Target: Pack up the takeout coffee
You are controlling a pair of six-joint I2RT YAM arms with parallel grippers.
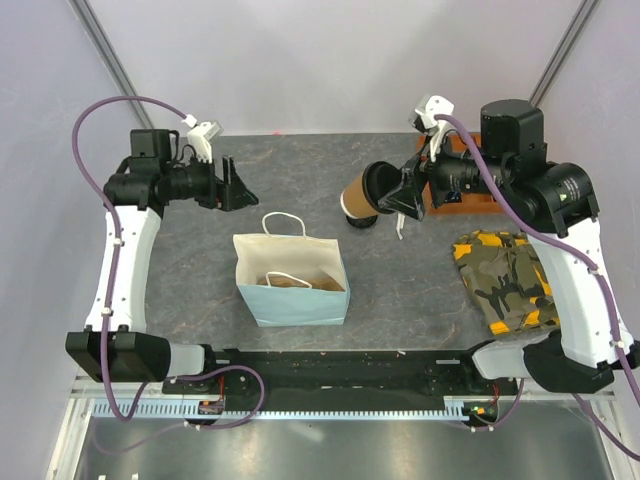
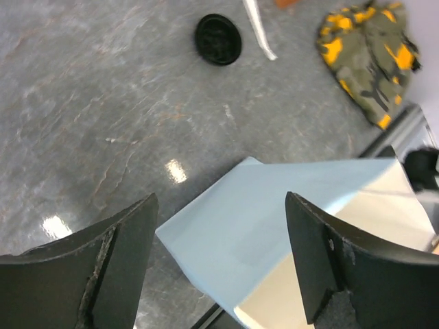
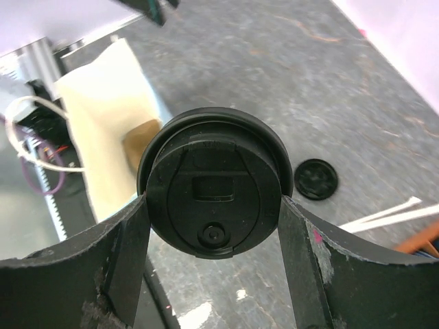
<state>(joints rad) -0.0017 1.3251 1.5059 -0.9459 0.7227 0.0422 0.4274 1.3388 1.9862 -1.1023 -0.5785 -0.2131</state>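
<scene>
The right gripper (image 3: 212,207) has its two black fingers closed onto the takeout coffee (image 1: 357,198), one finger pressed against each side of the cup's top. The lid fills the gap between them and faces straight back at the wrist camera. The cup is held on its side above the table (image 1: 400,295), with its tan paper body pointing away from the gripper toward the left arm. The lid is glossy black plastic, round, with a raised rim, a small rectangular recess and a round button-like sip hole; the fingers are matte black and scuffed at the edges. Beyond the cup, a flat black round disc (image 3: 316,179) lies on the grey, stone-veined tabletop, just beside a thin white strip (image 3: 384,216). An orange-brown block (image 1: 460,200) sits partly under the right arm. A crumpled camouflage cloth (image 1: 505,278) in green, black and orange lies nearer the right arm's base. Toward the middle stands the light-blue paper bag (image 1: 292,300), upright and open, cream inside, with white cord handles and something tan and pulp-like (image 1: 290,282) in its bottom. The left gripper (image 2: 221,205) is spread wide and holds nothing. From its wrist camera a smooth blue wall of the bag shows between the fingers, though from above it hangs apart from the bag, up and to the left.
</scene>
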